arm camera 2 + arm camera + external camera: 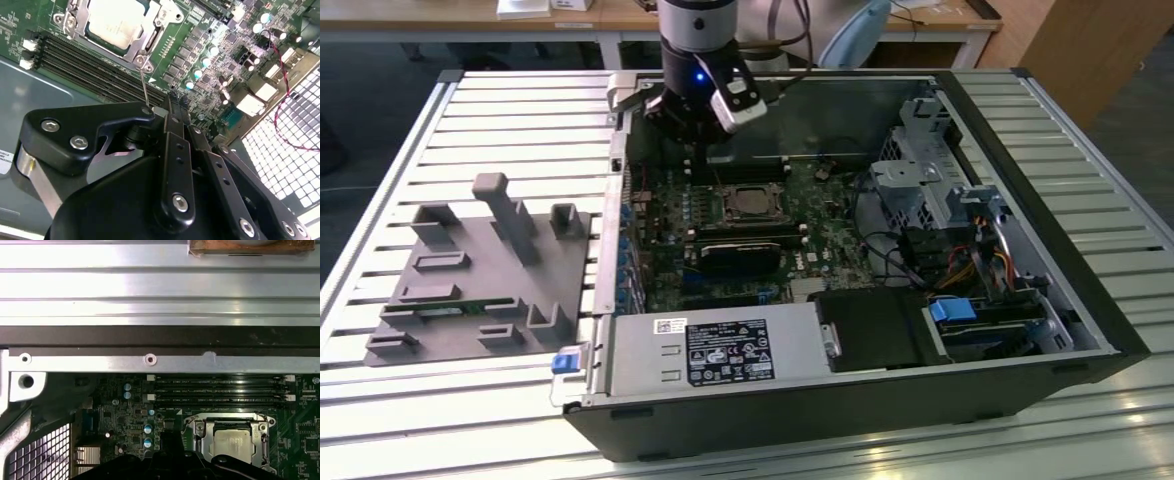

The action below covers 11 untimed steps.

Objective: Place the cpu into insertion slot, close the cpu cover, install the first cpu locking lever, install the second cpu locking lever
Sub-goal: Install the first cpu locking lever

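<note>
Slats of the tabletop (480,120) carry an open computer case (1067,300) in the exterior view, with the arm reaching down into its far end. The gripper (706,158) hangs over the green motherboard (667,260). The insertion slot (728,203) lies just beside its tips, on the side nearer the camera, and the cpu (751,201) sits in it as a dull silver square. A black block (740,252) lies past the slot from the gripper, and a grey parts fixture (480,270) stands well apart on the exterior view's left. This view gives the layout, not the finger state.

The second wrist view looks along the gripper's black linkage and supplies that detail. The fingers (172,115) run together to one tip, pressed closed. A thin lever rod (144,85) rises from the socket corner to that tip; I cannot tell whether it is pinched or merely touching. Past the tip the cpu cover (162,17) lies flat around the cpu, and long memory slots (85,60) run alongside the socket, close under the tip.

The first wrist view looks over the gripper's dark body from another side. The cpu, framed by the cover, sits just ahead of it. This view adds the case's silver wall (150,360) further out, the tabletop slats past that, and a perforated grille (35,455) off to one side.
</note>
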Available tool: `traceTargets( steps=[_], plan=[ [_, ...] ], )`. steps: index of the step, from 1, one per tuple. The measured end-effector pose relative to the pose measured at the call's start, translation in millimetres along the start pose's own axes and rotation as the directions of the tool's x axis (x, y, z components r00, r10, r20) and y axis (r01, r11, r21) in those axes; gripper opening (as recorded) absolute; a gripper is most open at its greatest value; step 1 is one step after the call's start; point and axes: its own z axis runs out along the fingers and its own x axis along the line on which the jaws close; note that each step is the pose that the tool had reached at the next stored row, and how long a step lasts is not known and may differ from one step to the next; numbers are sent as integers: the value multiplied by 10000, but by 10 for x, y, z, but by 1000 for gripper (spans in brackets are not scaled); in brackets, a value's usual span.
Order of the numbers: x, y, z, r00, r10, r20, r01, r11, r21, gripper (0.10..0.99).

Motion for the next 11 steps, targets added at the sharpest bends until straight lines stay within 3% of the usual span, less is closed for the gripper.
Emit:
traceTargets(
  steps=[6, 11],
  plan=[
    [12, 65, 17, 10000, 0, 1, 0, 10000, -1, 106],
    [-22, 69, 21, 10000, 1, -3, -1, 10000, -1, 106]
  ],
)
